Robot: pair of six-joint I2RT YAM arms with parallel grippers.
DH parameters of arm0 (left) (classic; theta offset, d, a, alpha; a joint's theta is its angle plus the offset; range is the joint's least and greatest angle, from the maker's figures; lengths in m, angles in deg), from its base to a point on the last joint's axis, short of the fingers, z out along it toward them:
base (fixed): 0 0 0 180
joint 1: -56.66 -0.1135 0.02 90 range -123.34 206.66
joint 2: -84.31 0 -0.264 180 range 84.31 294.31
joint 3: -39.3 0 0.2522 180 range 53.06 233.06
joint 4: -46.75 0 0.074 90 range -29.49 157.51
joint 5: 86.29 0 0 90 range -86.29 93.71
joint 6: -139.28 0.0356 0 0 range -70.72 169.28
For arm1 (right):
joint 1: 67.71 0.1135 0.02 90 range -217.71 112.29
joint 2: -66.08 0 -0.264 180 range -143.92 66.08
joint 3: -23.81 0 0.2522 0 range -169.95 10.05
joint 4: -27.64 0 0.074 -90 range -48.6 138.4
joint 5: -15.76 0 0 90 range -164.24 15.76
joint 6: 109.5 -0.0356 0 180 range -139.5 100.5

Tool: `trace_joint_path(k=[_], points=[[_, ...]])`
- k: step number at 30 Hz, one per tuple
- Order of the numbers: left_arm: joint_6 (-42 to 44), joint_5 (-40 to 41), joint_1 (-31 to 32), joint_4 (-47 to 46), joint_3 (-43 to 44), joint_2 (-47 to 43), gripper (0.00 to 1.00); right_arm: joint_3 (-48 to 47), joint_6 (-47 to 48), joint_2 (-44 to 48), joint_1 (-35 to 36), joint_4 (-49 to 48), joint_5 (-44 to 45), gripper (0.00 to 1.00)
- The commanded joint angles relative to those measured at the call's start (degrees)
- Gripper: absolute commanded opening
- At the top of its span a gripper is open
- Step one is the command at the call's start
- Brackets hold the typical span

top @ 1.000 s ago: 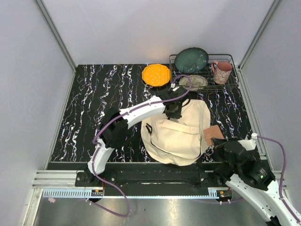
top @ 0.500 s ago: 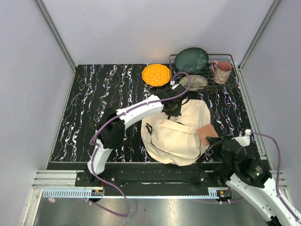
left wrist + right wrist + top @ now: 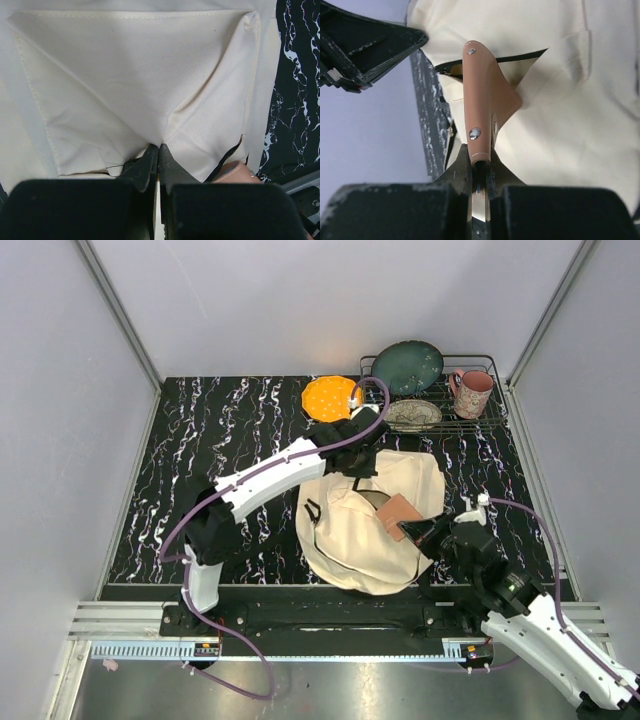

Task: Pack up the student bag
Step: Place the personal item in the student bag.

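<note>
The cream-beige student bag (image 3: pixel 360 530) lies flat in the middle of the table. My left gripper (image 3: pixel 358 472) is at the edge of its pocket opening, shut on a fold of the bag's fabric (image 3: pixel 159 135) and lifting it. My right gripper (image 3: pixel 425 531) is shut on a tan leather-covered notebook (image 3: pixel 398 512) with metal studs (image 3: pixel 481 107). It holds the notebook over the bag's right half, its far end by a black-edged opening (image 3: pixel 520 56). The notebook's corner also shows in the left wrist view (image 3: pixel 234 172).
An orange plate (image 3: pixel 328 398) sits behind the bag. A wire rack (image 3: pixel 480 420) at the back right holds a dark green plate (image 3: pixel 407 366), a patterned plate (image 3: pixel 412 414) and a pink mug (image 3: pixel 471 392). Grey walls enclose the table.
My right gripper has carried the notebook left from the bag's right edge to over the bag. My left gripper has shifted slightly back with the bag's fabric.
</note>
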Motion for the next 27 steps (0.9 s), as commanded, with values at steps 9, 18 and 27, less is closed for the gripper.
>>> trace_joint_path(k=[9, 18, 27], points=[[-3.0, -1.5, -0.1, -6.1, -2.6, -7.0, 0.00, 11.2, -12.5, 1.0, 0.1, -26.3, -12.6, 0.00], [-3.1, -2.9, -1.8, -7.6, -5.8, -8.3, 0.00, 5.2, -9.8, 5.0, 0.0, -25.8, -12.7, 0.00], [-2.6, -4.8, -3.3, -7.8, -5.7, -9.3, 0.00, 15.8, -20.3, 2.7, 0.1, -37.1, -17.6, 0.00]])
